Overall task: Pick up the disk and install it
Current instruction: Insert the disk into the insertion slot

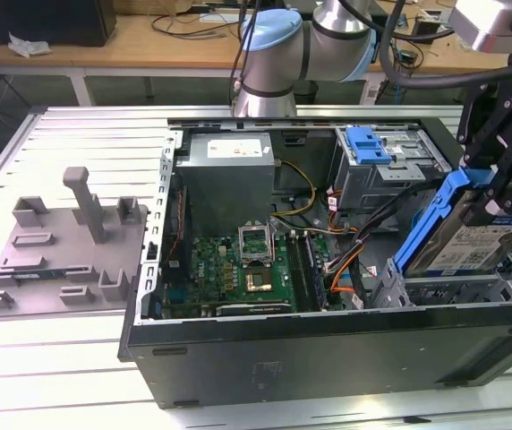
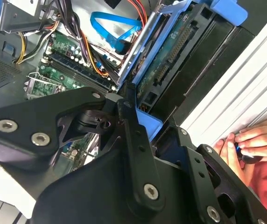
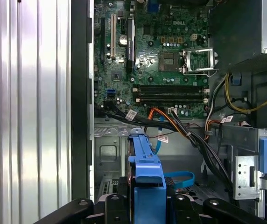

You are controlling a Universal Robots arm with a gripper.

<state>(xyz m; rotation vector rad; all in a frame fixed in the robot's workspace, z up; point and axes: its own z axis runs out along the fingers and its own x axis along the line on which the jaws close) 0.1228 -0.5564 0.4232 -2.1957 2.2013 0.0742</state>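
In the exterior view the disk, silver-grey with a white-and-blue label and a blue plastic frame, hangs tilted over the metal drive bay at the near right corner of the open computer case. My gripper is shut on its upper end. In the second wrist view the black fingers clamp the blue frame, and the disk's underside with its connector slants away from them. The first wrist view looks along the frame's blue edge, which points down into the case.
Inside the case lie the motherboard, a grey power supply, bundled cables and a drive cage with a small blue bracket. A grey fixture plate sits at the exterior view's left. A person's hand rests beside the case.
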